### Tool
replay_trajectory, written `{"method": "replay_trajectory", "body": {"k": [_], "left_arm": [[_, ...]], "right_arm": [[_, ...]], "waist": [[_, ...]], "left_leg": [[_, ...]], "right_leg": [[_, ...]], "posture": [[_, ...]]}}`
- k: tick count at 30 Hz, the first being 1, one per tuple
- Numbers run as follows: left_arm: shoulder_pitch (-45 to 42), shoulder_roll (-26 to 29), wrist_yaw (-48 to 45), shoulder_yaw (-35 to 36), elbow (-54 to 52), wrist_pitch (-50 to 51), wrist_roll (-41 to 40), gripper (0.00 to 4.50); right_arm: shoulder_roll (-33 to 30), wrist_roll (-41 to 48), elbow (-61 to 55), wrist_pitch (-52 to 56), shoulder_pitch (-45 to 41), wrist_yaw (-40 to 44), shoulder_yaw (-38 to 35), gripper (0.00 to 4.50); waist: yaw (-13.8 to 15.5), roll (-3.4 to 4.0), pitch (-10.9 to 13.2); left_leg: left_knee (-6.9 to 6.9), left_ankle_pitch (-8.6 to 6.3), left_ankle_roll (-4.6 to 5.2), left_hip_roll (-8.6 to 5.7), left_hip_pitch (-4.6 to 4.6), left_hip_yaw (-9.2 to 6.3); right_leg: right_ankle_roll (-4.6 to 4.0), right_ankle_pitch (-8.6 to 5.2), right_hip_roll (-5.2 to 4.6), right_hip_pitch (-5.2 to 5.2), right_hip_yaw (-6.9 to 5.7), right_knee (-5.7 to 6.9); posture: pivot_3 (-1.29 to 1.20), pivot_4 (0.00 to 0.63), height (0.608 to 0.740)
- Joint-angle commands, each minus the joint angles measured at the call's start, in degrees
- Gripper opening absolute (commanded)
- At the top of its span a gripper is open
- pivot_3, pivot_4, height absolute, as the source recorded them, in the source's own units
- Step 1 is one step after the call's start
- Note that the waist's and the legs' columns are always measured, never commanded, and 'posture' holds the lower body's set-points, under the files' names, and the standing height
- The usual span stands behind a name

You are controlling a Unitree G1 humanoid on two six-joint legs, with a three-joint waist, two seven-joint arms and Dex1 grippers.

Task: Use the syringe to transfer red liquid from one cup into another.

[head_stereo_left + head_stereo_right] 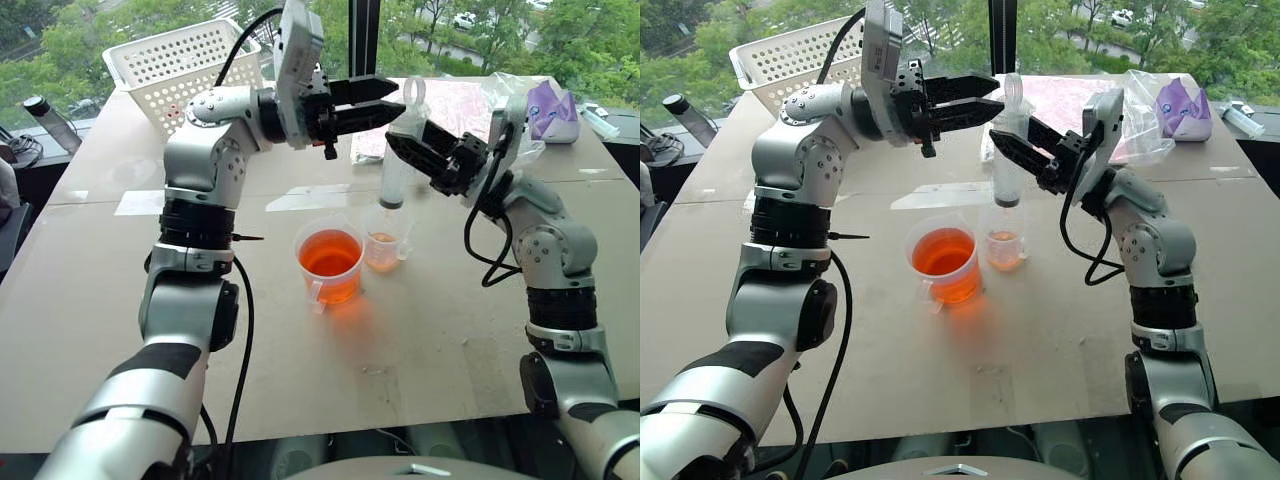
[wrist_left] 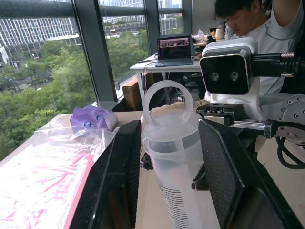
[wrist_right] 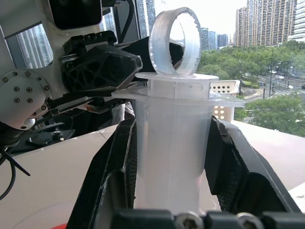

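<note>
Closest to me, the wide clear handled cup (image 1: 330, 262) holds most of the orange-red liquid (image 1: 330, 252). My right gripper (image 1: 402, 146) clamps the large clear plastic syringe (image 1: 398, 165), plunger fully down, over the narrow graduated beaker (image 1: 383, 247), which holds a little; my left gripper (image 1: 385, 103) stands parted around the plunger ring. More draws remain, I judge.

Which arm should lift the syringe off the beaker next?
Right, probably: the right gripper is clamped on the syringe barrel above the beaker, while the left gripper stands open by the plunger.
</note>
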Motion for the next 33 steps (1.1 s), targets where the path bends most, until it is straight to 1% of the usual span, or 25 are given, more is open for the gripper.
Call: {"method": "replay_trajectory", "body": {"k": [1, 3, 5, 9, 14, 19, 27, 28, 30, 31, 33], "left_arm": [[-1.68, 1.20, -0.37, 1.69, 0.99, 0.13, -1.19, 2.72], [-2.43, 3.11, -1.70, 3.43, 0.89, 1.96, -3.24, 2.72], [-2.21, 4.67, -3.37, 3.55, 0.12, 4.00, -4.72, 2.72], [1.19, 5.88, -5.50, -0.02, -2.67, 4.76, -3.48, 2.72], [3.48, 3.00, -3.66, -1.47, -4.49, 5.61, -3.88, 2.72], [2.65, -0.23, -0.60, -1.55, -1.66, 4.11, -2.76, 2.72], [2.12, -2.78, -1.16, -2.95, -0.46, 2.41, -1.71, 2.72], [2.06, -2.90, -1.21, -2.99, -0.26, 2.34, -1.57, 2.20], [2.09, -3.03, -1.57, -3.13, -0.11, 2.15, -1.32, 1.64], [2.11, -3.11, -1.58, -3.17, -0.04, 2.00, -1.13, 1.48], [2.13, -3.19, -1.37, -3.22, 0.20, 1.54, -0.76, 1.48]], "right_arm": [[-0.03, 1.78, -3.12, -2.56, -2.47, 0.81, -1.86, 1.55], [-0.19, 1.80, -2.68, -2.81, -2.39, 0.79, -2.28, 1.55], [-0.03, 2.29, -2.12, -2.93, -2.74, 0.41, -2.95, 1.55], [0.67, 3.39, -1.39, -2.73, -4.64, -0.65, -3.68, 1.55], [1.16, 4.04, -2.42, -1.77, -6.24, -1.24, -3.01, 1.55], [1.07, 5.21, -4.80, 0.01, -6.48, -1.63, -2.10, 1.55], [0.85, 5.49, -6.89, 1.32, -5.63, -2.13, -1.50, 1.55], [0.83, 5.47, -7.01, 1.44, -5.53, -2.17, -1.51, 1.55], [0.72, 5.56, -7.12, 1.72, -5.36, -2.27, -1.60, 1.55], [0.67, 5.83, -7.15, 2.01, -5.27, -2.33, -1.73, 1.55], [0.54, 6.18, -7.14, 2.41, -5.14, -2.35, -1.87, 1.55]], "waist": [[-0.18, 0.00, 0.00], [-0.31, 0.00, 0.00], [-0.55, 0.01, 0.00], [-0.26, 0.01, 0.00], [0.35, 0.01, 0.00], [0.18, 0.01, 0.00], [-0.04, 0.01, 0.00], [-0.04, 0.01, 0.00], [-0.04, 0.01, 0.00], [-0.04, 0.01, 0.00], [-0.04, 0.01, 0.00]], "left_leg": [[0.00, 0.00, 0.00, 0.00, 0.00, 0.00], [-0.01, 0.00, 0.00, 0.00, 0.00, 0.01], [-0.01, 0.00, 0.00, 0.00, 0.00, 0.01], [-0.01, 0.00, 0.00, 0.00, 0.00, -0.01], [0.07, 0.00, 0.00, 0.00, -0.01, -0.09], [0.08, 0.00, 0.00, 0.00, -0.06, -0.08], [0.08, 0.00, 0.00, 0.00, -0.06, -0.07], [0.08, 0.00, 0.00, 0.00, -0.06, -0.07], [0.08, 0.00, 0.00, 0.00, -0.06, -0.06], [0.08, 0.00, 0.00, 0.00, -0.06, -0.06], [0.08, 0.00, 0.00, 0.00, -0.06, -0.07]], "right_leg": [[0.00, 0.00, 0.00, -0.01, 0.00, 0.00], [0.00, 0.00, 0.01, -0.01, 0.02, 0.00], [0.00, 0.00, 0.02, -0.02, 0.02, 0.00], [0.00, 0.00, 0.02, -0.04, 0.02, 0.01], [0.00, 0.00, 0.00, 0.02, -0.06, 0.01], [0.00, 0.00, 0.01, 0.00, -0.04, 0.01], [0.00, 0.00, 0.01, 0.00, -0.03, 0.01], [0.00, 0.00, 0.01, 0.00, -0.02, 0.01], [0.00, 0.00, 0.01, 0.00, -0.02, 0.00], [0.00, 0.00, 0.01, 0.00, -0.02, 0.00], [0.00, 0.00, 0.02, 0.00, -0.03, 0.01]], "posture": [[0.00, 0.150, 0.740], [0.00, 0.150, 0.740], [0.00, 0.150, 0.740], [0.00, 0.150, 0.740], [0.00, 0.150, 0.740], [0.00, 0.150, 0.740], [0.00, 0.150, 0.740], [0.00, 0.150, 0.740], [0.00, 0.150, 0.740], [0.00, 0.150, 0.740], [0.00, 0.150, 0.740]]}}
